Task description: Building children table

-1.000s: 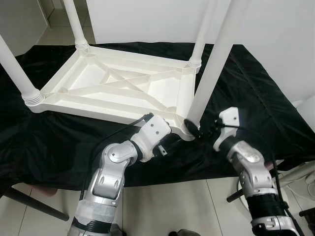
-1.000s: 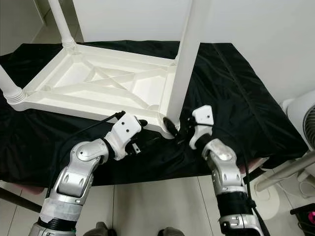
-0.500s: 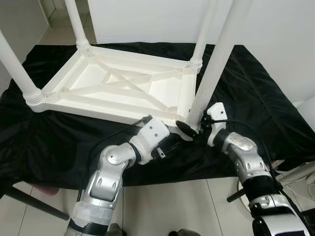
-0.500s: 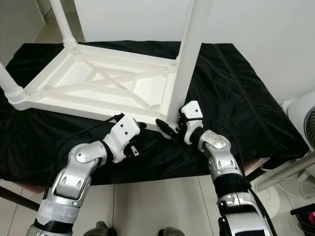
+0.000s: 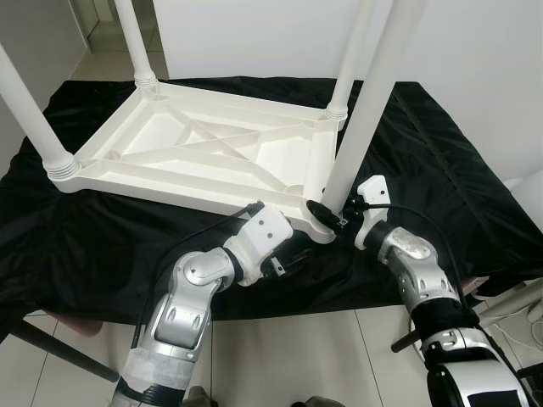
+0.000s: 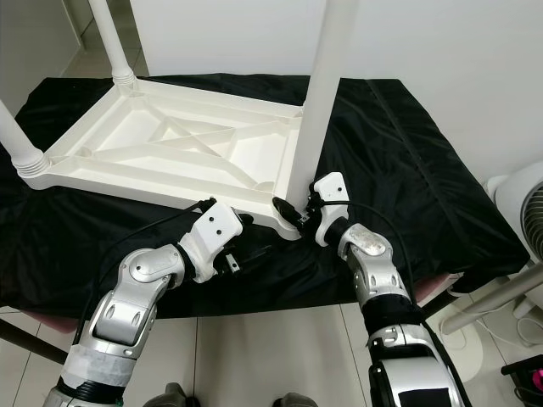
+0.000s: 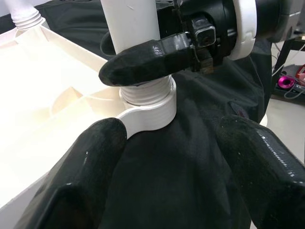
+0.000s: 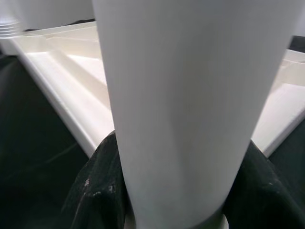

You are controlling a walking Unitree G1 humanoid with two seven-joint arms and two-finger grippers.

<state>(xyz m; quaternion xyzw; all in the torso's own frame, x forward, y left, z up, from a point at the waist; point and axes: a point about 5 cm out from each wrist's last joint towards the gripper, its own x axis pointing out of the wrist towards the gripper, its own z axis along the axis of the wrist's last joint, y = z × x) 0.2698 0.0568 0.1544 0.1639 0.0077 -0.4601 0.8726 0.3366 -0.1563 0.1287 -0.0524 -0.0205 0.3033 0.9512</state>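
a white plastic children's table (image 5: 212, 153) lies upside down on a black cloth (image 5: 441, 170), with its legs pointing up. the cloth covers a low surface, and the pale tiled floor (image 5: 280, 356) shows in front of it.

the near right leg (image 5: 361, 110) stands in its corner socket (image 5: 318, 222), at the corner of the table closest to the robot. three more legs stand at the other corners: one at the near left (image 5: 30, 110), one at the far left (image 5: 131, 42) and one at the far right (image 5: 348, 59).

the right gripper (image 5: 327, 212) is at the bottom of the near right leg, just above the ribbed socket. its two black fingers sit one on each side of the leg and press against it, so it is holding the leg tight. in the right wrist view the leg (image 8: 190, 105) stands right between the fingers (image 8: 97, 191).

the left gripper (image 5: 293, 254) is low down, just in front of the same corner, over the black cloth. its fingers (image 7: 90, 167) are spread wide apart and hold nothing. in the left wrist view the socket (image 7: 150, 109) is between them but farther out, and they do not touch it. one finger of the right gripper (image 7: 143, 59) lies across the leg there.

a white fan (image 6: 530, 203) stands on the robot's right.
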